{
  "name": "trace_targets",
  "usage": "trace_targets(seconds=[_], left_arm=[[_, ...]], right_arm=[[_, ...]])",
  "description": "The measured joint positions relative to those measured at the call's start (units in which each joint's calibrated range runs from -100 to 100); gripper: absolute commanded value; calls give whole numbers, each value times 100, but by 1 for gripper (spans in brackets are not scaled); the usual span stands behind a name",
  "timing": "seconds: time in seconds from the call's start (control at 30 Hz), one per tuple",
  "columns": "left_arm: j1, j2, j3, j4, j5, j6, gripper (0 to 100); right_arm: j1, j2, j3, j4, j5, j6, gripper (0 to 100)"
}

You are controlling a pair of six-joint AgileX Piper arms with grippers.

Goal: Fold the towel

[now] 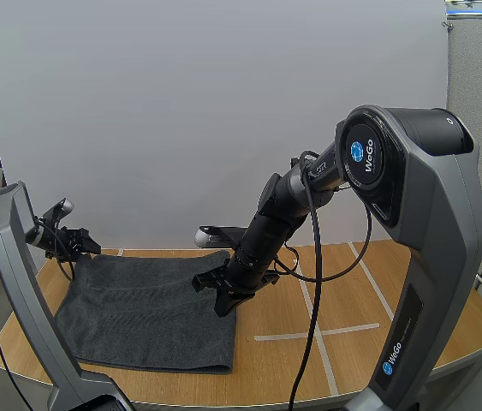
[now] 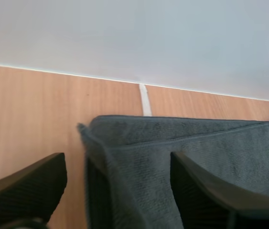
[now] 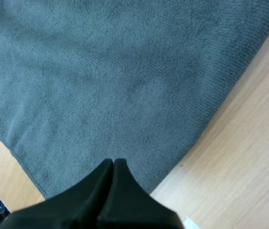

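Grey towel (image 1: 151, 308) flat on surface (image 1: 352, 291) — its far-left corner between the wide-parted fingers of left tool (image 2: 117, 160); right tool (image 3: 112, 163) — closed on nothing, above towel's right edge

The left arm (image 1: 18, 291) stands in front of the towel (image 1: 146, 308) and hides its near left corner. The right arm (image 1: 275, 223) covers a bit of its right edge. From high up, the left pincer (image 1: 92, 246) is too small and dark to see well. Both wrist views cut the towel off, and its edge by the left pincer looks blurry.
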Motion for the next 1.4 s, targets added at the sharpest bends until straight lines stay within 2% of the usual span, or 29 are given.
trace_targets(seconds=[0.17, 0.3, 0.37, 0.47, 0.5, 0.53, 0.7, 0.73, 0.77, 0.8, 0.83, 1.0, 1.07, 1.1, 1.4], left_arm=[[82, -27, 0, 0, 0, 0, 100], [275, -574, -28, 51, 0, 46, 100], [284, -678, -28, 220, 0, 35, 96], [284, -774, -28, 425, 0, 1, 76], [284, -800, -28, 488, 0, -12, 74], [284, -793, -28, 517, 0, -11, 62], [284, -819, 18, 681, 0, -103, 29], [284, -856, 68, 704, 0, -104, 19], [284, -850, 83, 704, 0, -104, 16], [284, -863, 105, 720, 0, -104, 5], [284, -880, 141, 731, 0, -104, 0], [284, -994, 246, 744, 0, -73, 0], [284, -1204, 425, 720, 0, -12, 0], [284, -1469, 572, 720, 0, 83, 0], [284, -2465, 1222, 630, 0, 147, 0]], right_arm=[[0, 0, 0, 0, 0, 0, 0], [0, 0, 0, 0, -132, 0, 0], [0, 0, 0, 0, -197, 0, 0], [0, 0, 0, 0, -244, 0, 0], [0, 0, 0, 0, -251, 0, 0], [0, 0, 0, 0, -251, 0, 0], [0, 0, 0, 0, -376, 35, 0], [0, 0, 0, -11, -412, 44, 0], [0, 0, 0, -11, -435, 59, 0], [0, 0, 0, -23, -476, 74, 0], [0, 0, 0, -42, -542, 105, 0], [0, 0, 0, -276, -733, 230, 0], [0, 0, 0, -402, -1121, 473, 0], [0, 0, 0, -548, -1678, 635, 0], [0, 0, 0, -311, -1882, 691, 0]])
